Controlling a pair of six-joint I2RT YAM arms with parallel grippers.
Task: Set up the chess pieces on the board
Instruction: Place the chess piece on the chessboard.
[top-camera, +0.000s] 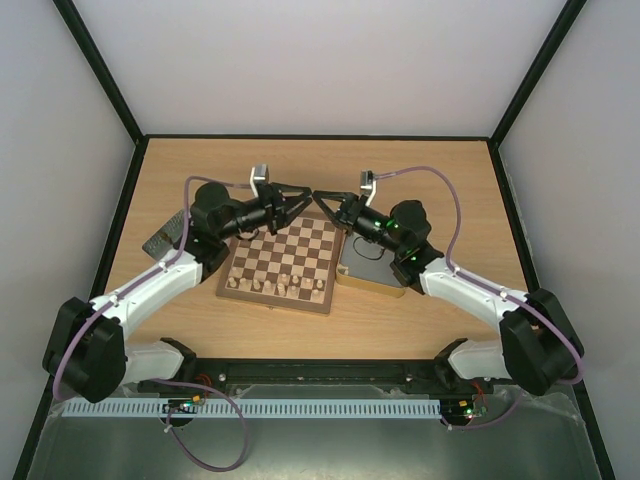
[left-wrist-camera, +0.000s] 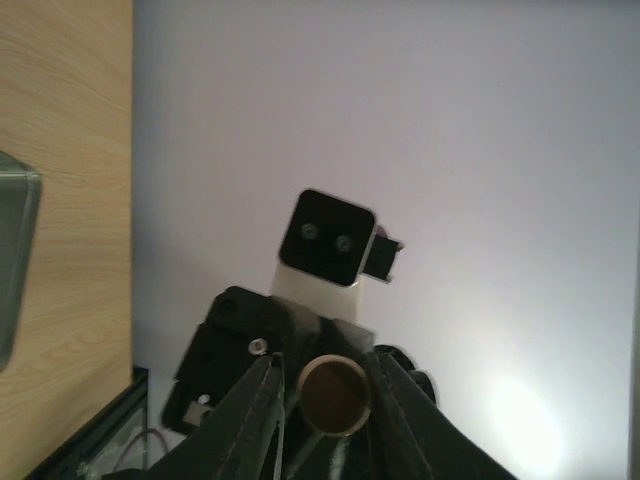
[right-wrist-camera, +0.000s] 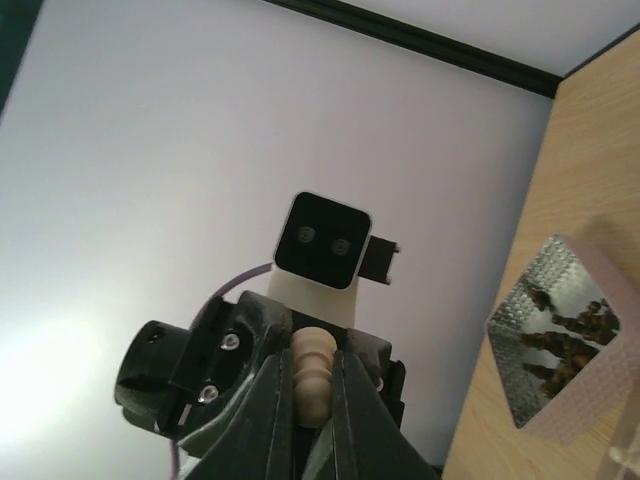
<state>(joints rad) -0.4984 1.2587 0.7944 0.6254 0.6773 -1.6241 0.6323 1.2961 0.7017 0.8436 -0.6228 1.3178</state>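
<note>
- Right gripper (right-wrist-camera: 312, 352) is clamped on the pale piece (right-wrist-camera: 312, 380), fingers tight on its turned body. How do we read the left one?
- Left gripper (left-wrist-camera: 322, 365) has the same piece, we think. Its round base faces that wrist camera end-on, with a finger against each side. So 2 grips on 1 piece.
- Then its long axis runs left-right, along the line between the 2 wrists, lying flat and not upright?
- Yes. Base end toward the left arm, the other end in the right fingers. Neither arm is nearer; both are on it.
- And against the board (top-camera: 295, 245)?
- From above, the 2 grippers meet nose to nose just past its far edge, raised off it. How high, we can't tell. The squares lie to the near side and below.
- Near rows carry pale pieces (top-camera: 262, 286); far rows look bare.
- We judge this a hand-over. The next move needs the left to let go, then the right to tip the piece base-down and bring it nearward to a square.
- Risk: it twists in the grip when 1 side releases.
</note>
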